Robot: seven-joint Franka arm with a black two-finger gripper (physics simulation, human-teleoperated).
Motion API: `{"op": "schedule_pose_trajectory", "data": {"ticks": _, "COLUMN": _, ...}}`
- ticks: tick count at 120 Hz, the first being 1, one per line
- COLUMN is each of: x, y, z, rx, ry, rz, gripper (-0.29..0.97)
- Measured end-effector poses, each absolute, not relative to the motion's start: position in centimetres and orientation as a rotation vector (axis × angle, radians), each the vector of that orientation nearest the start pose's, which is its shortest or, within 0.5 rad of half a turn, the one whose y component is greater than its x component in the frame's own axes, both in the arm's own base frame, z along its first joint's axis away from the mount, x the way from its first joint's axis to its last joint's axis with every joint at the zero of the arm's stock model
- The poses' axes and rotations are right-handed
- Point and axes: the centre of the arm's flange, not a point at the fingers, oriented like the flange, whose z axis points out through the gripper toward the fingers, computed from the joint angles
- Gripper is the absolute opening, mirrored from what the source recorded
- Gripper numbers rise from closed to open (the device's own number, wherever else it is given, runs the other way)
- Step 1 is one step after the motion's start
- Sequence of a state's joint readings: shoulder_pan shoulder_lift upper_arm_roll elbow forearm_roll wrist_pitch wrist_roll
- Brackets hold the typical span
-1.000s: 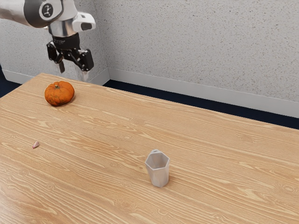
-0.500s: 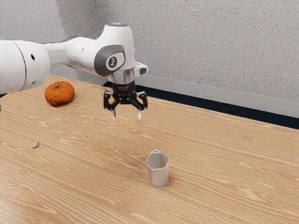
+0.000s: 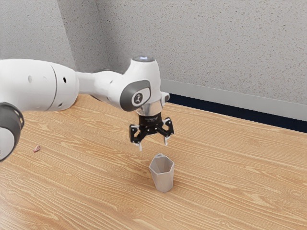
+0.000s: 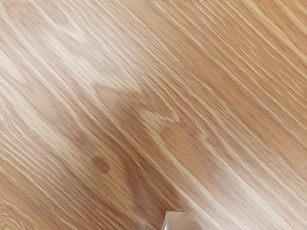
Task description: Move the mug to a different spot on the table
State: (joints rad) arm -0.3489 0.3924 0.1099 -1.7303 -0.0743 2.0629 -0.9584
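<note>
A grey faceted mug (image 3: 162, 172) stands upright on the wooden table (image 3: 230, 163), near the front middle in the exterior view. My black gripper (image 3: 152, 144) hangs open a little above and behind the mug's rim, fingers pointing down with nothing between them. The pale tip of one of my fingers shows in the wrist view, against the wood grain.
A small pink bit (image 3: 36, 148) lies on the table at the exterior view's left. My white arm (image 3: 72, 91) stretches in from the left over the table's back part. A grey wall with a pale skirting (image 3: 230, 96) runs behind the table.
My arm has swung from the far left corner toward the exterior view's right and come down close above the mug. It now hides the orange pumpkin. The mug has not moved.
</note>
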Motion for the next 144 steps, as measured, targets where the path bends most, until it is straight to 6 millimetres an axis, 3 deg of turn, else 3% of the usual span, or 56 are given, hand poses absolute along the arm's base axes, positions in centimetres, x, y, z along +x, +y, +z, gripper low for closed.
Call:
{"op": "schedule_pose_trajectory", "data": {"ticks": 20, "x": 63.1, "y": -17.6, "z": 34.5, "rx": -2.901, "ry": -1.213, "rz": 0.047, "gripper": 0.68}}
{"op": "schedule_pose_trajectory", "data": {"ticks": 52, "x": 62.7, "y": -18.6, "z": 33.5, "rx": -2.91, "ry": -1.163, "rz": 0.003, "gripper": 0.68}}
{"op": "schedule_pose_trajectory", "data": {"ticks": 126, "x": 62.1, "y": -18.3, "z": 31.8, "rx": -2.933, "ry": -1.237, "rz": 0.057, "gripper": 0.68}}
{"op": "schedule_pose_trajectory", "data": {"ticks": 144, "x": 62.0, "y": -18.1, "z": 30.4, "rx": -2.923, "ry": -1.241, "rz": 0.092, "gripper": 0.68}}
